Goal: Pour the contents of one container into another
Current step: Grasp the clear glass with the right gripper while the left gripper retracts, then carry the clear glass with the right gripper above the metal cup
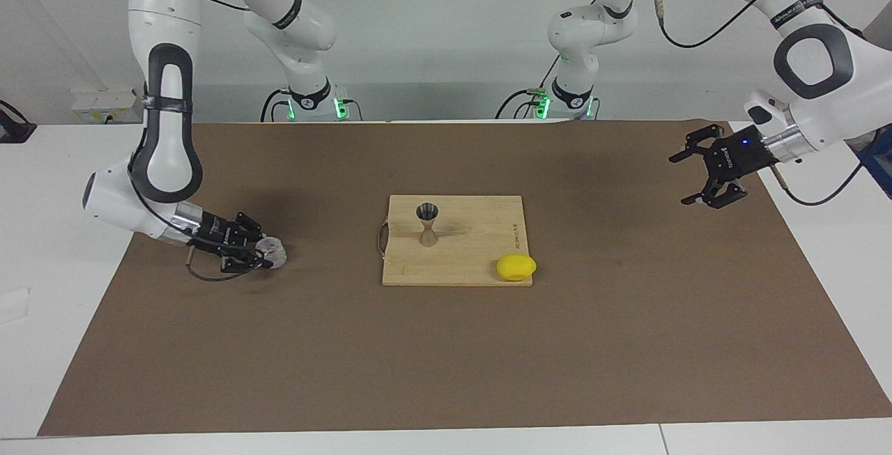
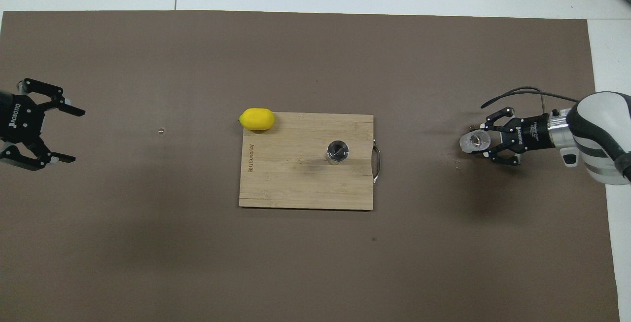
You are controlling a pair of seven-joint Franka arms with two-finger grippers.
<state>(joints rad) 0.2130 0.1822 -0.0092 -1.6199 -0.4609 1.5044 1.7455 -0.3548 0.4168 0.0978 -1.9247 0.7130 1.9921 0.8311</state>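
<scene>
A small clear textured glass cup [image 1: 273,253] [image 2: 475,141] stands on the brown mat toward the right arm's end of the table. My right gripper [image 1: 263,254] [image 2: 477,140] is down at mat level and shut on the glass cup, its fingertips on either side of it. The silvery hourglass-shaped jigger [image 1: 427,224] [image 2: 337,151] stands upright on the wooden cutting board [image 1: 474,249] [image 2: 296,184] at mid-table. My left gripper [image 1: 693,176] [image 2: 61,134] hangs open and empty in the air over the mat's edge at the left arm's end, moving.
A yellow lemon [image 1: 516,267] [image 2: 257,119] rests at the board's corner farthest from the robots, toward the left arm's end. The board has a metal handle [image 1: 380,237] [image 2: 377,163] on the side facing the glass cup. A tiny speck [image 2: 160,130] lies on the mat.
</scene>
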